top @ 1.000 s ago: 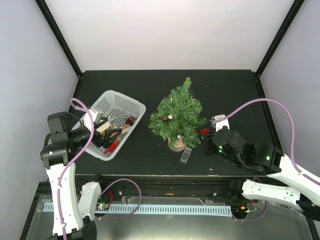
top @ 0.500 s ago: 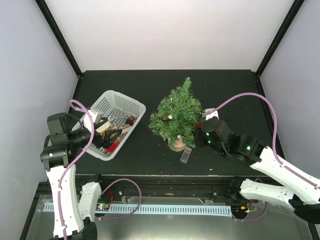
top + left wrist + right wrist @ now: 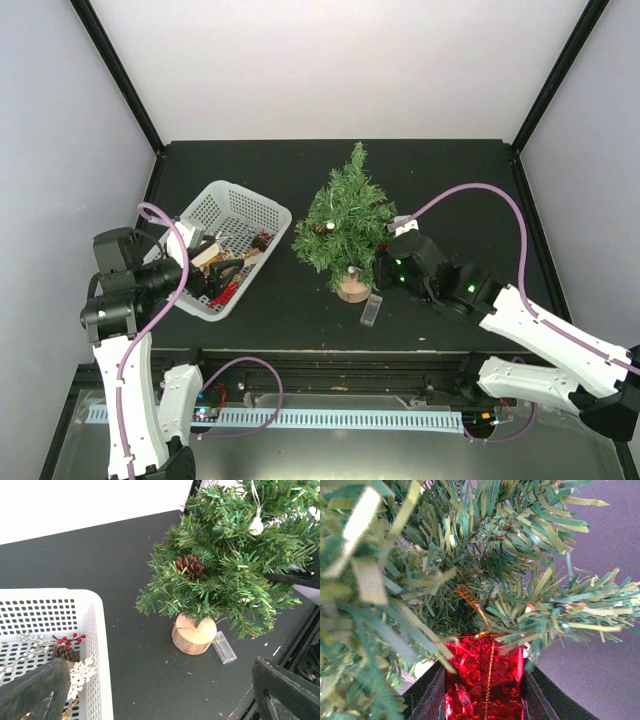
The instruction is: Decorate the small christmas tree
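While the left tool (image 3: 205, 268) hangs above the near corner of the white basket (image 3: 250, 205) with its jaws spread as wide as they go and nothing between them, the right tool (image 3: 484, 700) is pushed into the lower branches of the small christmas tree (image 3: 345, 215) and is clamped on a red foil gift box (image 3: 482, 660). A gold thread runs up the front of the box to a loop that reaches into the needles. In the top view the tree stands near the middle of the dark surface (image 3: 460, 180) on its round wooden base (image 3: 194, 635), and the right tool meets it from about 4 o'clock. The basket lies at 9 o'clock from the tree, well apart from it. A small clear plastic case (image 3: 223, 647) lies on the surface just beside the base, at about 5 o'clock from it. On the tree, a brown pine cone (image 3: 190, 566) sits among the branches on the side facing the basket, and a white ball (image 3: 256, 526) hangs higher up on a pale string. Inside the basket the left wrist view shows another pine cone (image 3: 65, 652), a sprig of red berries (image 3: 70, 639), a white snowflake (image 3: 80, 672) and a silvery sprig (image 3: 30, 647).
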Robot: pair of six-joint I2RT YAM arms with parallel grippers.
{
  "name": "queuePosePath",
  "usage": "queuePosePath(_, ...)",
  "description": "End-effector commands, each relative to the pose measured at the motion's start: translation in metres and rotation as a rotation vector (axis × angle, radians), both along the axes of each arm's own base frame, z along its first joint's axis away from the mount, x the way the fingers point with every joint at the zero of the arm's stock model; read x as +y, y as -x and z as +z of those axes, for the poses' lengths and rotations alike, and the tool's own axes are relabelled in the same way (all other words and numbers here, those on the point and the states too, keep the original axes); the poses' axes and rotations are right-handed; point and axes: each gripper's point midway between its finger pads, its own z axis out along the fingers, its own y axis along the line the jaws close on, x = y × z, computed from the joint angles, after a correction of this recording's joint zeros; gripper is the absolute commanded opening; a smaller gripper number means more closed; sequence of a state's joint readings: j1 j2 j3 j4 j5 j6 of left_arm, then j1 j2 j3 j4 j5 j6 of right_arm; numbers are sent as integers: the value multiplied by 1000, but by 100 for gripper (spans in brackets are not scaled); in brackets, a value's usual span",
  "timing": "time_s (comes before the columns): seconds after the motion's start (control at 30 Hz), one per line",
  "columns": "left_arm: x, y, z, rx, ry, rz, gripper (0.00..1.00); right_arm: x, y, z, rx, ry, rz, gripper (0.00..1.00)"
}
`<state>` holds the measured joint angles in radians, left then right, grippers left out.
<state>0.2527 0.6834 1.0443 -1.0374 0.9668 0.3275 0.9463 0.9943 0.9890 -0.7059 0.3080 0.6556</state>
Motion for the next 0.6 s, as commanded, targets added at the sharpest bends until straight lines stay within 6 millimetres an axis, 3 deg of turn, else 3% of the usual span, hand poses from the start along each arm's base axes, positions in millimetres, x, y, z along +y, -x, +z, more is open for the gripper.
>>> queuePosePath(0.0, 1, -1, 4, -22, -6, 11, 99, 6, -8, 4, -33, -34, -11, 36)
queuePosePath(0.17, 1, -1, 4, -24, -7, 15, 99, 9, -11, -1, -30, -38, -14, 35)
queuePosePath(0.27, 1, 0, 4, -25, -8, 15, 99, 7, -9, -2, -23, -28, -16, 41)
queuePosePath(0.57, 1, -2, 4, -18, -5, 15, 99, -12, 2, 12, -53, -59, -29, 48)
